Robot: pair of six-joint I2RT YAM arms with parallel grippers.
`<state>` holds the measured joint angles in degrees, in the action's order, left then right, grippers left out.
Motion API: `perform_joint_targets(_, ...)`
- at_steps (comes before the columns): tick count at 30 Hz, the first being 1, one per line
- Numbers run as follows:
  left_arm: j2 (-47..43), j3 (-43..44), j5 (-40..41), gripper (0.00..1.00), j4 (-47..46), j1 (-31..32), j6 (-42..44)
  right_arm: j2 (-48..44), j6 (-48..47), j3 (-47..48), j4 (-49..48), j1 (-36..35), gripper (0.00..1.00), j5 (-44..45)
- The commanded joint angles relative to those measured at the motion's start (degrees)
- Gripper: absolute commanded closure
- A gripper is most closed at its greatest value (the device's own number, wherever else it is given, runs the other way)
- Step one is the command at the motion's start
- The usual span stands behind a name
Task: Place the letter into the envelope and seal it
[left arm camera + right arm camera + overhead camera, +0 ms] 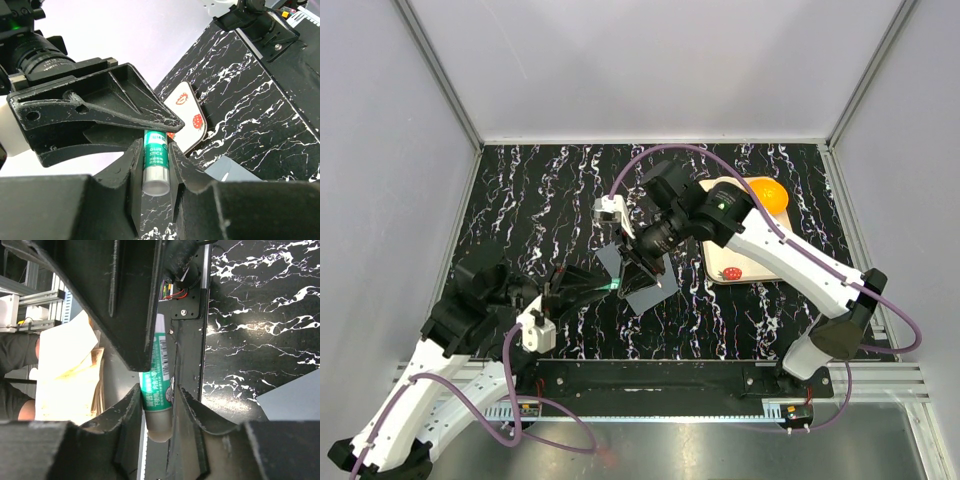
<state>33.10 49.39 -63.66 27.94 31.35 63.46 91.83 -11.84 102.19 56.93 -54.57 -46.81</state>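
envelope: dark slate-grey, lying flat on the black marbled table near its middle, just left of the tray; partly covered from above by the right arm's fingers. a grey corner of it also shows at the edge of each wrist view.
glue stick: green label with white print, held off the table over the envelope's near-left edge, where the two grippers meet.
left gripper: reaches in from the near left. its two fingers are clenched on the glue stick, one pressed to each side of the tube.
right gripper: comes down from the far right, and its fingers flank the same tube from the other end. whether they are pressing on it or just clear of it i cannot tell.
meeting of the grippers: each wrist view shows the other gripper's black finger crossing close above the tube, so both pairs of fingers stand around the stick together.
tray: cream with strawberry prints, flat on the table to the right of the envelope, its middle hidden under the right arm.
orange: sits at the tray's far right corner, well apart from the grippers.
table edges: pale walls rise on three sides, and a metal rail runs along the near side.
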Motion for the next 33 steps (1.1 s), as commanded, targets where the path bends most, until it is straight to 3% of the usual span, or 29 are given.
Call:
perform_joint_targets(1,-0.1,-0.4,-1.3,1.00,-5.4,0.2,-3.2,-2.1,-0.7,0.6,1.9,0.6,0.66,-2.5)
perform_joint_targets(7,0.6,0.2,-1.7,1.00,-4.6,0.2,-1.9,-2.4,-0.9,0.3,2.0,0.6,0.89,-2.8)
perform_joint_targets(8,0.9,0.1,-1.9,0.86,-4.5,0.1,-1.9,-2.4,-0.9,0.3,1.6,0.6,0.92,-3.1)
perform_joint_targets(11,1.3,-0.2,-3.2,0.68,-4.6,0.3,-1.8,-2.2,-0.6,0.3,1.0,0.6,1.00,-4.4)
perform_joint_targets(33,4.1,-1.8,-3.8,0.64,-10.7,2.4,-4.0,-0.7,1.4,0.0,-1.6,0.6,1.00,-7.9)
